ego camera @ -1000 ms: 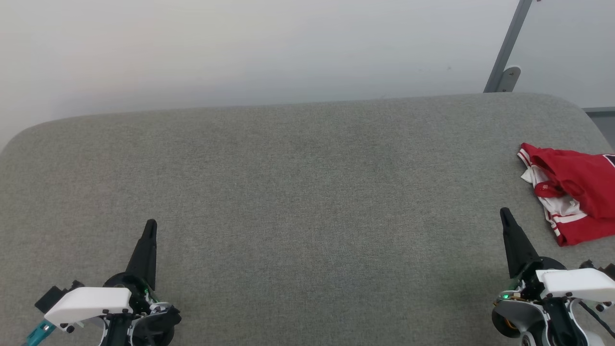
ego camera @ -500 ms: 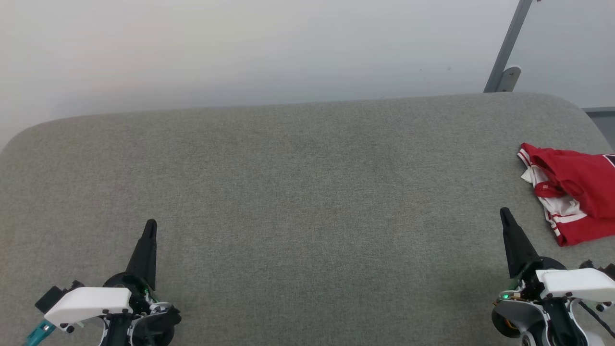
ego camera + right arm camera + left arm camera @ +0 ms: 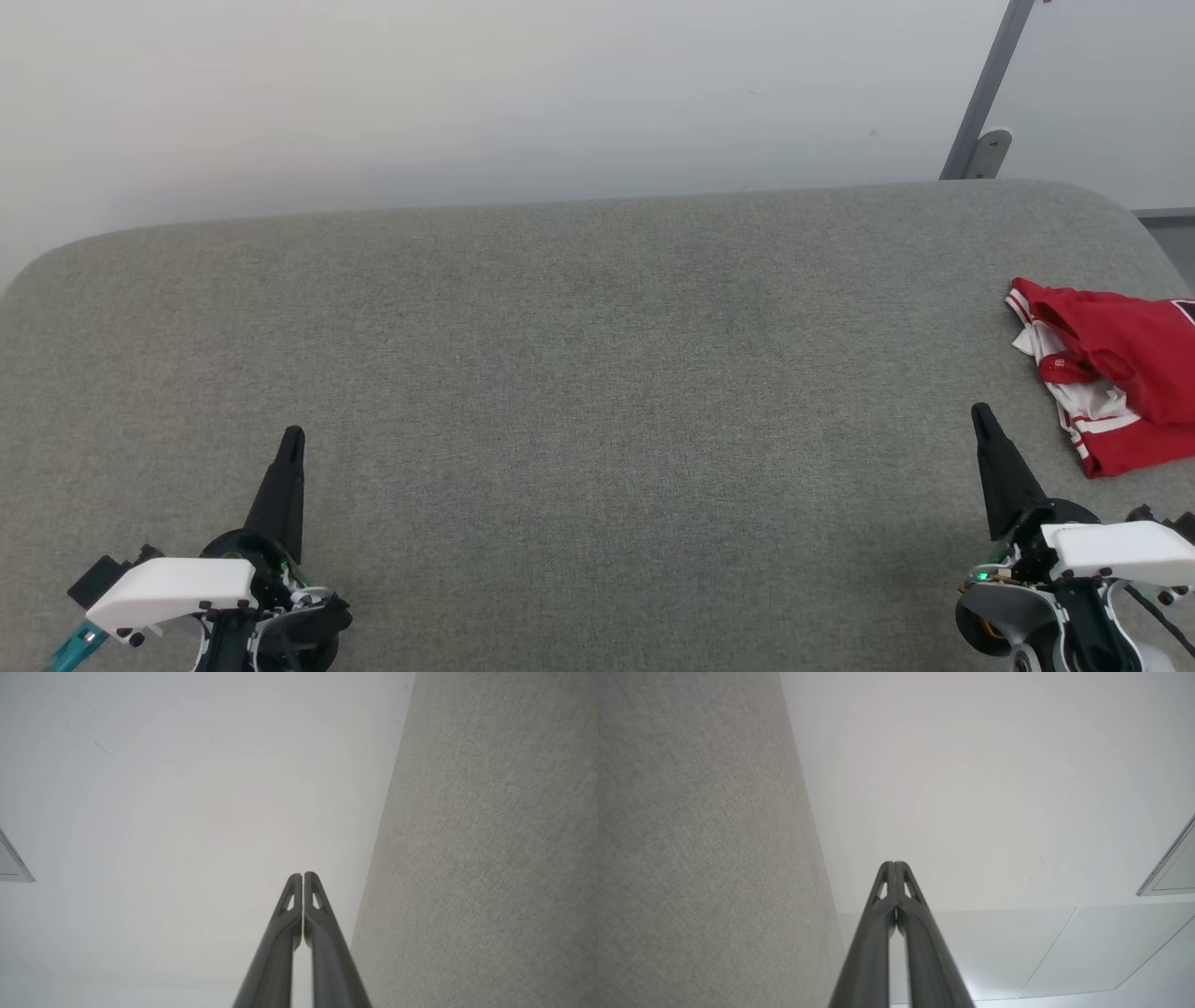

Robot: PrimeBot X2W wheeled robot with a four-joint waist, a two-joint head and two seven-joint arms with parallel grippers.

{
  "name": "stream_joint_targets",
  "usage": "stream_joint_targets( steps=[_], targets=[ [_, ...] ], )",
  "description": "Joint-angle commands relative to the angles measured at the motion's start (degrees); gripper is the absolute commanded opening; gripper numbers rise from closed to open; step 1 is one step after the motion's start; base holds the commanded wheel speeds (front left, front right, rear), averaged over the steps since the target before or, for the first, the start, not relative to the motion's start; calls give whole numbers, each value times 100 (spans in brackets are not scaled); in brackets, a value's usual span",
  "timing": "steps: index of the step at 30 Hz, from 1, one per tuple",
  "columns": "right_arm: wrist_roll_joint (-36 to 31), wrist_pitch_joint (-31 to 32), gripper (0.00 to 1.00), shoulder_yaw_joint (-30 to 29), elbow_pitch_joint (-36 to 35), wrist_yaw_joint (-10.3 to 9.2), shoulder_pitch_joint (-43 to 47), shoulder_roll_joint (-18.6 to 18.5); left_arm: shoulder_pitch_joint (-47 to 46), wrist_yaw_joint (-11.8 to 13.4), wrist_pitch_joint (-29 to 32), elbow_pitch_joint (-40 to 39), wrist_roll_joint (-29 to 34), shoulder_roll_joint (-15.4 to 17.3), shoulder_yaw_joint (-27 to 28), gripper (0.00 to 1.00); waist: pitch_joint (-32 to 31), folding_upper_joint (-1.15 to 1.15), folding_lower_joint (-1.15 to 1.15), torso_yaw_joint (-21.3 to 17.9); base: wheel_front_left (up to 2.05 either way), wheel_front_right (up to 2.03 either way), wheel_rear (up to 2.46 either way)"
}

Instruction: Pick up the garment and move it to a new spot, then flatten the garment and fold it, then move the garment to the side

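Observation:
The garment (image 3: pixel 1120 373), red with white parts and striped trim, lies crumpled at the far right of the grey upholstered surface (image 3: pixel 597 373), cut off by the head view's right edge. My right gripper (image 3: pixel 980 415) rests at the lower right, shut and empty, its tip a short way left of the garment. At the lower left my left gripper (image 3: pixel 293 436) is also shut with nothing in it. Both wrist views show the fingers pressed together: the left gripper (image 3: pixel 893 864) and the right gripper (image 3: pixel 302 875), each beside the grey fabric and a pale wall.
A white wall (image 3: pixel 467 93) stands behind the surface's rounded far edge. A grey metal post with a bracket (image 3: pixel 985 112) rises at the upper right. A broad stretch of grey fabric lies between the two grippers.

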Motion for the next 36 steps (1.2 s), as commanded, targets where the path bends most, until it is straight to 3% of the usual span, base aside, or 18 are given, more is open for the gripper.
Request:
stream_joint_targets(
  steps=[1, 36],
  targets=[
    [21, 5, 0, -3, -9, -2, -23, 8, -73, -16, 30, -1, 17, -10, 16, 0, 0, 0, 0, 0, 0, 0, 0],
    [22, 4, 0, -2, -10, -2, -23, 8, -74, -16, 29, -1, 26, -13, 22, 0, 0, 0, 0, 0, 0, 0, 0]
  ],
)
